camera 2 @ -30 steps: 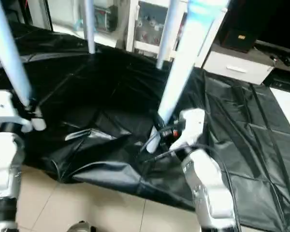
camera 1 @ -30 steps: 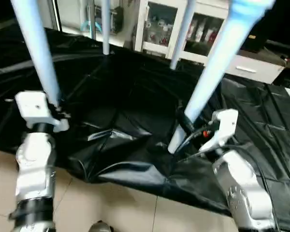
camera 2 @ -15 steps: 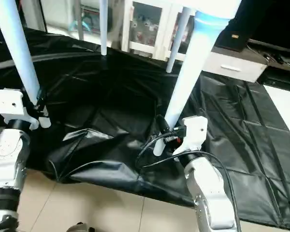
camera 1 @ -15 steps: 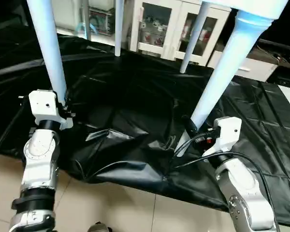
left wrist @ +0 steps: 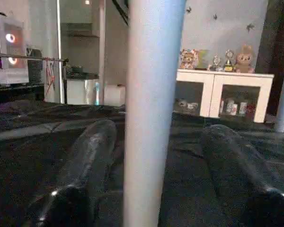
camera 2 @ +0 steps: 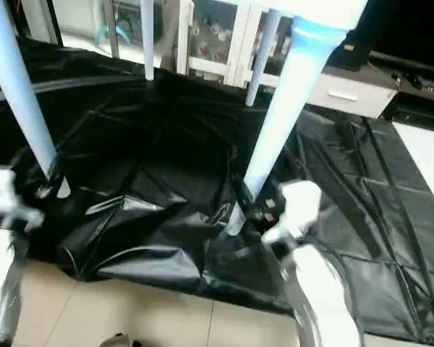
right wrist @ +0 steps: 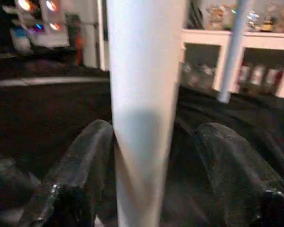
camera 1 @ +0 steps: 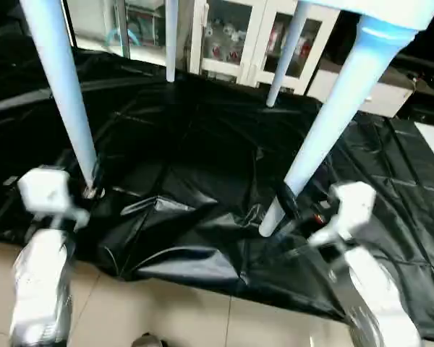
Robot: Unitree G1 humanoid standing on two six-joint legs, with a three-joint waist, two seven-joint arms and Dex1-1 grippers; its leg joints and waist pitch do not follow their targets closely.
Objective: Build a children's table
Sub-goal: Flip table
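The children's table stands upright on the black sheet (camera 1: 202, 144), with a corner of its white tabletop (camera 1: 394, 7) at the upper edge of the left eye view. Its near left leg (camera 1: 61, 94) and near right leg (camera 1: 333, 123) are long pale tubes; two far legs (camera 1: 171, 40) stand behind. My left gripper (camera 1: 90, 184) is at the foot of the near left leg. In the left wrist view this leg (left wrist: 149, 113) rises between spread fingers (left wrist: 80, 175) with gaps on both sides. My right gripper (camera 1: 286, 206) is open around the near right leg (right wrist: 144, 109).
The crumpled black sheet covers the floor under the table, with a raised fold (camera 1: 173, 210) between my arms. Pale tiles (camera 1: 166, 318) lie in front of it. A white glass-door cabinet (camera 1: 231, 36) and a low white unit (camera 1: 376, 97) stand behind.
Both grippers have spread their fingers off the near legs. Both arms have moved a little. The camera has shifted as well.
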